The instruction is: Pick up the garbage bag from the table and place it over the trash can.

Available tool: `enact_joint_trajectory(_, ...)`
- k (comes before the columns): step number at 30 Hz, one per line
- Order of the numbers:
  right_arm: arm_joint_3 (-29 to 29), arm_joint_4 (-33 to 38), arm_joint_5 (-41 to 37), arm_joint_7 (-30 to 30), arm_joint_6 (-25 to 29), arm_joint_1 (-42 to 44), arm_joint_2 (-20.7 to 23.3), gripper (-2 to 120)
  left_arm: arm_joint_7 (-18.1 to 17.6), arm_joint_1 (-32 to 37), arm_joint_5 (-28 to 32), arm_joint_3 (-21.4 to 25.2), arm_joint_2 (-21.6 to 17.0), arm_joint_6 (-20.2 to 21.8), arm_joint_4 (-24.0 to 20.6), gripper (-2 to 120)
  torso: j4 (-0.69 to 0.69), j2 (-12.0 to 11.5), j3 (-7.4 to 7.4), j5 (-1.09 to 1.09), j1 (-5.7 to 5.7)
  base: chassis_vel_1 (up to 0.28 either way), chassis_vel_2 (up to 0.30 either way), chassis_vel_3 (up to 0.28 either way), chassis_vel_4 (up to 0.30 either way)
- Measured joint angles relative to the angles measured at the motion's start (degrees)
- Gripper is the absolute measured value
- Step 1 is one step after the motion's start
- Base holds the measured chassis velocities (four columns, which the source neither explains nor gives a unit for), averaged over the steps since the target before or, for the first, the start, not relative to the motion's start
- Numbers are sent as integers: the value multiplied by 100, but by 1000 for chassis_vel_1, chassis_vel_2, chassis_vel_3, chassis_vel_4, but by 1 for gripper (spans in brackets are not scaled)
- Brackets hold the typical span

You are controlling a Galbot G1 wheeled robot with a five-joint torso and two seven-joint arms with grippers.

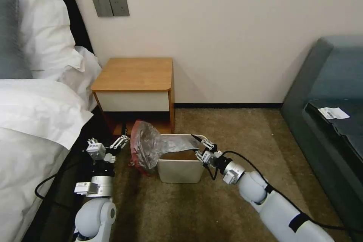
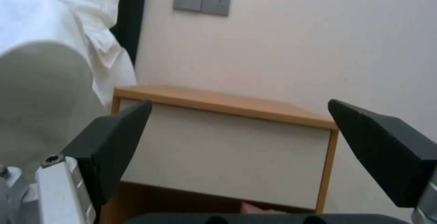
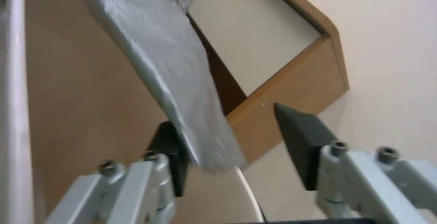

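Right gripper [image 1: 197, 146] sits at the can's [image 1: 180, 172] right rim, jaws about half open, with the bag's [image 1: 151, 147] loose end between them. The bag drapes across the can's left side. Left gripper [image 1: 107, 144] is wide open near the bed [image 1: 34, 121], empty, facing the table [image 1: 134, 73].

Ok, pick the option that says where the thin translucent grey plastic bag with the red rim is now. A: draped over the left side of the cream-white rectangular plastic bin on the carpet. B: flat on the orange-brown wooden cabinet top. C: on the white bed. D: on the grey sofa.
A: the thin translucent grey plastic bag with the red rim hangs over the left side of the cream-white rectangular plastic bin, its tail stretching across to the right gripper.
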State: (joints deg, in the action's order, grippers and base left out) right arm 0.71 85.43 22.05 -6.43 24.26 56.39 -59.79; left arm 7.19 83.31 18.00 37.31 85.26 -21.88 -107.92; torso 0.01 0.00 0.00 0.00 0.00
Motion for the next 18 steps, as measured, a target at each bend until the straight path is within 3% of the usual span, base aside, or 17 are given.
enact_joint_trajectory(2, 0, 15, -35, -77, -8, -28, 44, 54, 0, 2, -11, -1, 6, -2, 11, 97, 0, 0, 0, 0, 0, 0, 0, 0, 0)
enact_joint_trajectory(4, -1, 71, -163, -304, -24, -96, 209, 66, 0, 9, -35, -3, 22, -11, 42, 97, 0, 0, 0, 0, 0, 0, 0, 0, 0)
enact_joint_trajectory(8, -12, 156, -485, -568, -20, -122, 477, 76, -1, -8, -43, -5, 19, -14, 71, 97, -1, 0, 0, 0, 0, 0, 0, 0, 0)
enact_joint_trajectory(11, -61, 246, -716, -744, -6, -100, 663, 92, -16, -67, -41, -4, -2, 2, 77, 97, -1, 0, 0, 1, 0, 0, 0, 0, 0)
enact_joint_trajectory(18, -53, 297, -1324, -1003, -9, -168, 763, 100, -24, -108, -45, -32, 3, 41, 77, 97, -1, 0, 0, 1, 0, 0, 0, 0, 0)
